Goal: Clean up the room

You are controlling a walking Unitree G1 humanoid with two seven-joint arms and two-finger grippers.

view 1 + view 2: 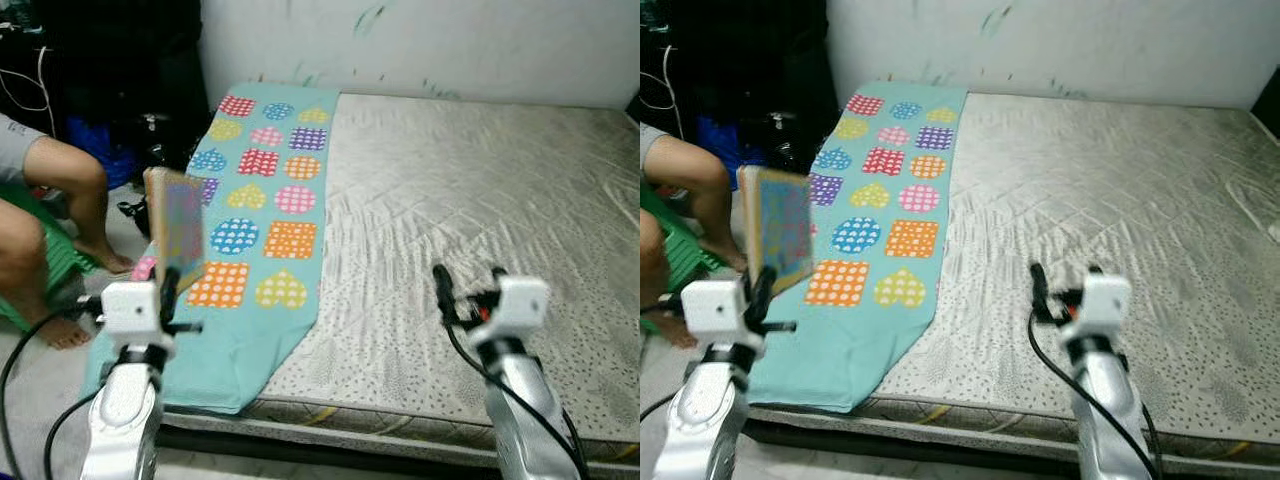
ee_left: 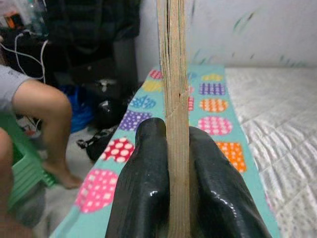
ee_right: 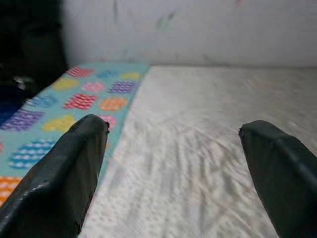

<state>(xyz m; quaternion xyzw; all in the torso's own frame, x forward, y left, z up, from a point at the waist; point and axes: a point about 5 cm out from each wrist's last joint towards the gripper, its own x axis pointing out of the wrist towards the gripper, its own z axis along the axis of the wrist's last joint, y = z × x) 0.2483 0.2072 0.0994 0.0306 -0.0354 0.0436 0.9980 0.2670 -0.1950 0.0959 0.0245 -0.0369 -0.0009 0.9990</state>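
Pinching the book (image 1: 177,228) upright in our left gripper (image 2: 171,163) above the heart-patterned sheet (image 1: 262,215); right gripper (image 3: 173,163) spread wide over the mattress (image 1: 480,200); we should carry it level, clear of the seated person's leg (image 1: 70,185).

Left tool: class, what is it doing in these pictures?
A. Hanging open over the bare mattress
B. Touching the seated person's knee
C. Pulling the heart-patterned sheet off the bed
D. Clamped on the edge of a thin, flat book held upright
D: the left tool has its fingers pressed on either side of the upright book, above the heart-patterned sheet.
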